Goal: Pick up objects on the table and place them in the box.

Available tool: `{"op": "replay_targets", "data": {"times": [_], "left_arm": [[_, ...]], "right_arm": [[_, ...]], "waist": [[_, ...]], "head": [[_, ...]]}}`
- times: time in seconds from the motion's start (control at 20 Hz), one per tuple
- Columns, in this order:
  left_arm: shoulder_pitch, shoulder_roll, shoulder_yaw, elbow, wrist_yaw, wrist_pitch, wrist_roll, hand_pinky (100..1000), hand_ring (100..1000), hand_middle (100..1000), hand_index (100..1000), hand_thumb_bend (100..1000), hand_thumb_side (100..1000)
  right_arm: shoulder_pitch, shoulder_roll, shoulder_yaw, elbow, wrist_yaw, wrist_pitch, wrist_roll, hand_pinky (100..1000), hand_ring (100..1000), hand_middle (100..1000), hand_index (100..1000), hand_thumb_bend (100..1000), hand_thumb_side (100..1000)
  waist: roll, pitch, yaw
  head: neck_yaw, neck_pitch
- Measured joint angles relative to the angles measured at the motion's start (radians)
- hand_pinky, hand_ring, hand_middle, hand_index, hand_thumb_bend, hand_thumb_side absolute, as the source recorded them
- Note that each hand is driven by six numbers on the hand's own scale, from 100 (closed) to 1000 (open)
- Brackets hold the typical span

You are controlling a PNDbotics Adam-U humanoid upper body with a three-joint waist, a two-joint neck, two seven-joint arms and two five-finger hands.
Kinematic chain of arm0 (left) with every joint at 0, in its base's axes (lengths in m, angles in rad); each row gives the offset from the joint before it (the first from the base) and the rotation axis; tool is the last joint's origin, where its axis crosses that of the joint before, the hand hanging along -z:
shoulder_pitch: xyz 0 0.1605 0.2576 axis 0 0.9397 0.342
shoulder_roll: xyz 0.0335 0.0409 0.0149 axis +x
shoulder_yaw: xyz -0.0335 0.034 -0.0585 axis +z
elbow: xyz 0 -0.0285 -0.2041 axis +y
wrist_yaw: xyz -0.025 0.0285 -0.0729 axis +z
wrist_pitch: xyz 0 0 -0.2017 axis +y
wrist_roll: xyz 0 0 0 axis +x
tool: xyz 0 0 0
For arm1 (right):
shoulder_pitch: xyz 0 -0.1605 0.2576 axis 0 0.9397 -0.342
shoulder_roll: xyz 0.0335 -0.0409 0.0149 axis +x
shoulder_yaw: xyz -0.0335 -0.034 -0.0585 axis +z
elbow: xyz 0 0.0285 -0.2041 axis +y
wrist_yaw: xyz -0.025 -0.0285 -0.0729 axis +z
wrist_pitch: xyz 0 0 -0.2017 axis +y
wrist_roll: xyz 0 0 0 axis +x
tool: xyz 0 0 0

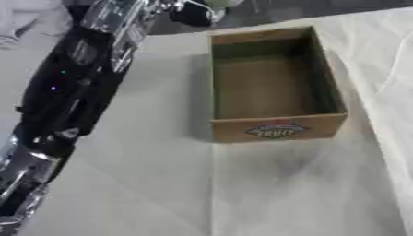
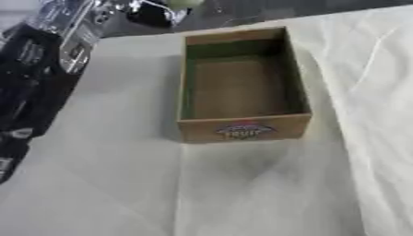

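Brown wood makes up the box [image 1: 274, 85], a rectangular open-topped crate that sits upright on the tabletop [image 1: 266, 189], slightly right of centre and toward the far side. Its inside shows only bare floor and walls, with a greenish tint along the far and side walls. A coloured label [image 1: 277, 130] with pale lettering sits on the near wall. A pale cloth [image 2: 355, 138] covers the tabletop, creased in long folds to the right of the box and flat in front of it.

The left arm [image 1: 68, 92], black with silver joints, runs along the left edge from the lower corner up to the top, well left of the box. At its far end the left robot hand [image 1: 197, 11] shows beyond the box's far left corner, at the top edge; a pale greenish round thing [image 2: 181, 2] lies against it, but whether the fingers are curled round it I cannot tell. The right robot hand shows in neither view
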Motion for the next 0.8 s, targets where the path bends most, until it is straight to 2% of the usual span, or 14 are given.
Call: {"op": "replay_targets", "data": {"times": [0.25,0.35,0.5,0.8], "left_arm": [[-0.011,-0.08,0.004,0.046,-0.139,-0.002,0.025,442,534,477,690,100,491],[-0.01,-0.104,0.004,0.06,-0.187,0.001,0.032,443,535,478,691,100,467],[-0.005,-0.132,0.0,0.082,-0.233,-0.003,0.041,450,546,482,675,100,488],[0.011,-0.161,-0.013,0.135,-0.279,-0.034,0.033,459,564,493,688,100,491]], "right_arm": [[-0.014,0.014,0.003,0.0,-0.008,-0.005,0.007,814,883,726,787,100,1000],[-0.015,0.019,0.004,0.0,-0.01,-0.005,0.008,814,883,726,787,100,1000],[-0.02,0.025,0.005,0.0,-0.012,-0.007,0.009,814,883,725,786,100,1000],[-0.022,0.031,0.006,0.0,-0.016,-0.007,0.01,813,883,723,786,100,1000]], "waist": [[-0.001,0.011,-0.01],[-0.002,0.014,-0.008],[-0.004,0.016,-0.005],[-0.005,0.019,-0.006]], "head": [[0.039,-0.015],[0.038,-0.022],[0.031,-0.029],[0.028,-0.037]]}}
